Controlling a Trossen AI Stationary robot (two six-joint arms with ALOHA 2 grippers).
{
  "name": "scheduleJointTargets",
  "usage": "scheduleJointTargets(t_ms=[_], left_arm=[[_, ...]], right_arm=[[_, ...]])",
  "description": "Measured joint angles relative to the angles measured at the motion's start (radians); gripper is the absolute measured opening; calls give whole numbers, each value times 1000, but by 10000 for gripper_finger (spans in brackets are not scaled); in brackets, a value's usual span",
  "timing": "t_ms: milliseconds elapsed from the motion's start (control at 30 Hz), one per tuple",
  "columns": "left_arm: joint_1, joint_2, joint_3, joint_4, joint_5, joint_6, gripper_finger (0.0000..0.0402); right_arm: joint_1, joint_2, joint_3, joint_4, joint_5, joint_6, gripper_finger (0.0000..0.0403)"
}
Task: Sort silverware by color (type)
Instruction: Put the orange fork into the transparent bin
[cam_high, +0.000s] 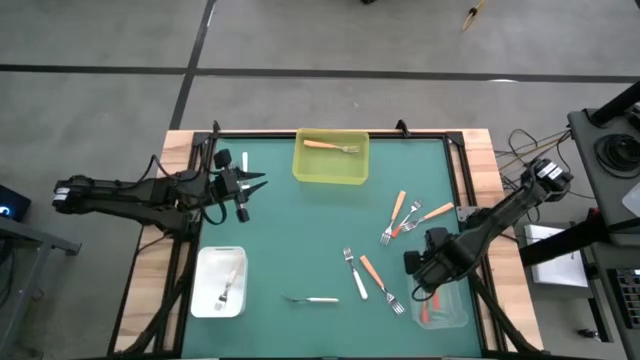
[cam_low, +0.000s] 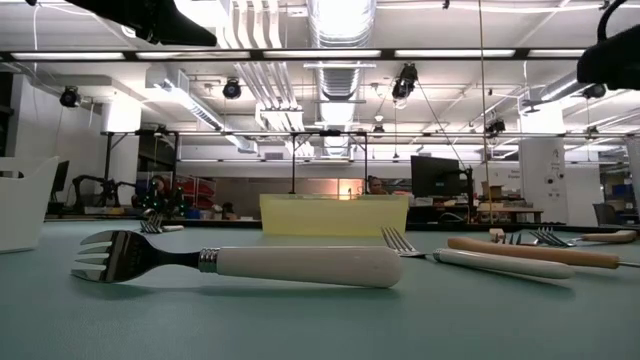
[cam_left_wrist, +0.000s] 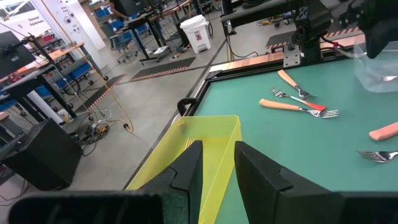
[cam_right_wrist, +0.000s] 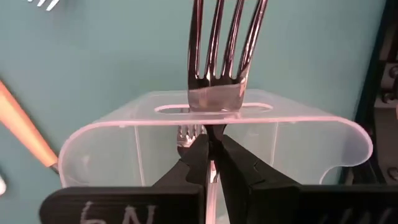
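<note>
Fork (cam_right_wrist: 217, 68) pinched in right claw (cam_right_wrist: 212, 163)

Only partly legible handwritten marks resembling "6N" on the right end effector (cam_right_wrist: 211, 163).

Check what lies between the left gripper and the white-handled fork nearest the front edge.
Nothing: in the high view, only bare green mat runs from the left gripper to that white-handled fork; the white tray sits aside.

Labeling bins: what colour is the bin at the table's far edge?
Yellow bin, translucent; clearest in the high view.
</note>
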Motion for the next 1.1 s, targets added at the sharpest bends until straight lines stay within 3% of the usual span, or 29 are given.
scheduleJointTargets(t_ms=[567,1100], left_arm=[[0,0,0,0,0,0,75],[0,0,0,0,0,0,75]], right_arm=[[0,-9,-8,-10,8,14,13],[0,-3,-73,169,-74,8,13]])
